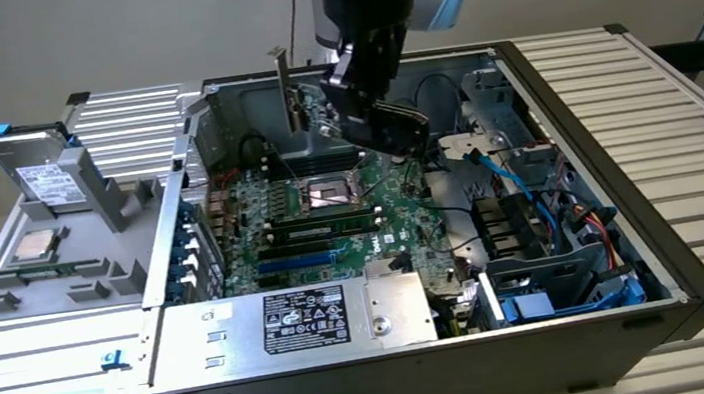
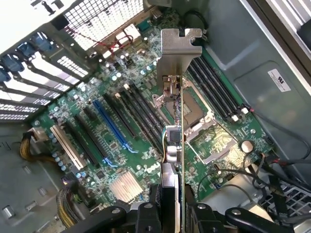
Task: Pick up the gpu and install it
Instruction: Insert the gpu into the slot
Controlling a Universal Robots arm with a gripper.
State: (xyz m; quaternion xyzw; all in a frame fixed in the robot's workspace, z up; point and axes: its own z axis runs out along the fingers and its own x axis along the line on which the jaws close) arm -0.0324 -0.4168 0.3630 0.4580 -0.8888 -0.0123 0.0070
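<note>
Clamped on the gpu (image 1: 383, 125) (image 2: 173, 145) with the hand (image 1: 354, 78) (image 2: 171, 206), black fingers (image 2: 154, 208) pressed against both faces of the card. Held tilted in the air inside the open computer case (image 1: 583, 108), above the motherboard (image 1: 327, 215) (image 2: 97, 131) and apart from it. In the exterior view, black cooler face turned toward the exterior view's right, silver end bracket (image 1: 282, 83) (image 2: 181, 48) standing up toward the case's back wall. In the wrist view, seen edge-on, hanging over the CPU socket (image 2: 197, 111), with the dark expansion slots and one blue slot (image 2: 111, 125) off to one side, none of them touched. Nearer the front of the case, a silver power supply (image 1: 294, 320) with a black label. Outside the case, at the exterior view's left, a gray tray (image 1: 16, 309) carrying a hard drive (image 1: 38, 173) and a processor (image 1: 39, 245). Under all of it, a ribbed metal tabletop (image 1: 700, 124).
</note>
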